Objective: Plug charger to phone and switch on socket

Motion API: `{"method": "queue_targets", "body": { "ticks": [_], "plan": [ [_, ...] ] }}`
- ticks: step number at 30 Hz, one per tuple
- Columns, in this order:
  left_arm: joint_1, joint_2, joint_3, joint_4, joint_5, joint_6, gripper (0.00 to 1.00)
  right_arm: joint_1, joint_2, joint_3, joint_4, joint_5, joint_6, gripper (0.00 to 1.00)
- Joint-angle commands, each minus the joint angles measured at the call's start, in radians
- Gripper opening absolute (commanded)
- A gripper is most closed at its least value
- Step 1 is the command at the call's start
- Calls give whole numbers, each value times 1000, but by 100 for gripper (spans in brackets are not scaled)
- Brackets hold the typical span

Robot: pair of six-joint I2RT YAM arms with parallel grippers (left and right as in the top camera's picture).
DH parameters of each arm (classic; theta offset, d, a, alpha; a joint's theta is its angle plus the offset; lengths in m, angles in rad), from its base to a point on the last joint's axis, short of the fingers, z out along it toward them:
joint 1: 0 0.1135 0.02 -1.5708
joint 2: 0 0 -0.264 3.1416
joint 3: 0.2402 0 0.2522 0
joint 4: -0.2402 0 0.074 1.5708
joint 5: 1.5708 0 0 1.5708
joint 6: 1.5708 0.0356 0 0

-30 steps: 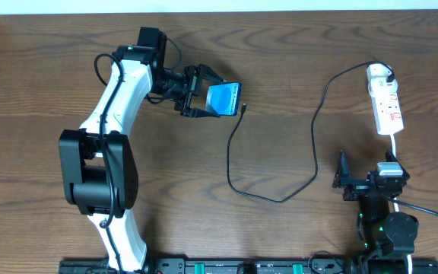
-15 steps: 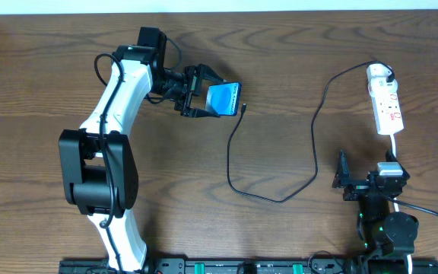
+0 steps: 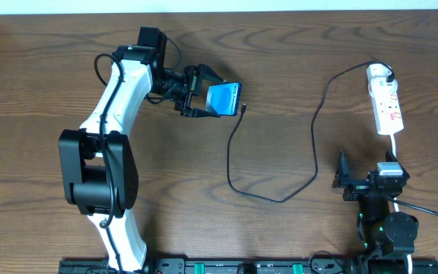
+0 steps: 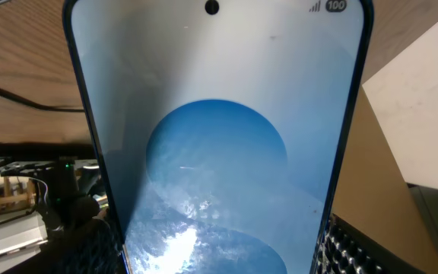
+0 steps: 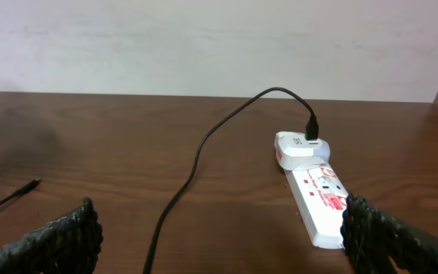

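Here, the left hand is clenched on the edges of the small flat blue-screened smartphone. The tip of the long thin black charger cable lies just beside it on the brown wooden bench. The right hand hangs spread wide near the white elongated power strip, where the cable's other end is plugged in.

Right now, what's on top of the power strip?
A white plug sits on the far end of the power strip, with the black charger cable going into the plug's top. The socket holes under the plug are covered.
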State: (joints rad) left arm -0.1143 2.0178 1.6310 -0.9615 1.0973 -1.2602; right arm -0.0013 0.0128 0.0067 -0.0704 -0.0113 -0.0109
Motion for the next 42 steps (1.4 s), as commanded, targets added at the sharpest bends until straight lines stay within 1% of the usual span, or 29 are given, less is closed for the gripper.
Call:
{"method": "queue_targets", "body": {
  "ticks": [1, 19, 21, 26, 28, 32, 34, 36, 39, 42],
  "plan": [
    [-3, -45, 3, -2, 36, -7, 59, 16, -2, -1, -5, -6, 6, 99],
    [-3, -45, 3, -2, 35, -10, 59, 16, -2, -1, 0, -6, 6, 99],
    [-3, -45, 3, -2, 18, -10, 59, 16, -2, -1, 2, -6, 6, 99],
    [-3, -45, 3, -2, -77, -10, 59, 16, -2, -1, 12, -26, 22, 99],
    [-3, -45, 3, -2, -151, -10, 59, 16, -2, -1, 10, -34, 71, 99],
    [-6, -45, 3, -2, -319, -10, 59, 16, -1, -1, 7, -121, 77, 99],
    [-13, -45, 3, -2, -425, -10, 59, 16, 4, 0, 10, -147, 77, 99],
    [-23, -45, 3, -2, -499, -10, 59, 14, 14, 2, 10, -158, 79, 99],
    [-41, -45, 3, -2, -580, -10, 59, 10, 45, 18, 10, -202, 109, 99],
    [-60, -45, 3, -1, -653, -10, 58, -14, 132, 60, 11, -260, 147, 99]
  ]
}}
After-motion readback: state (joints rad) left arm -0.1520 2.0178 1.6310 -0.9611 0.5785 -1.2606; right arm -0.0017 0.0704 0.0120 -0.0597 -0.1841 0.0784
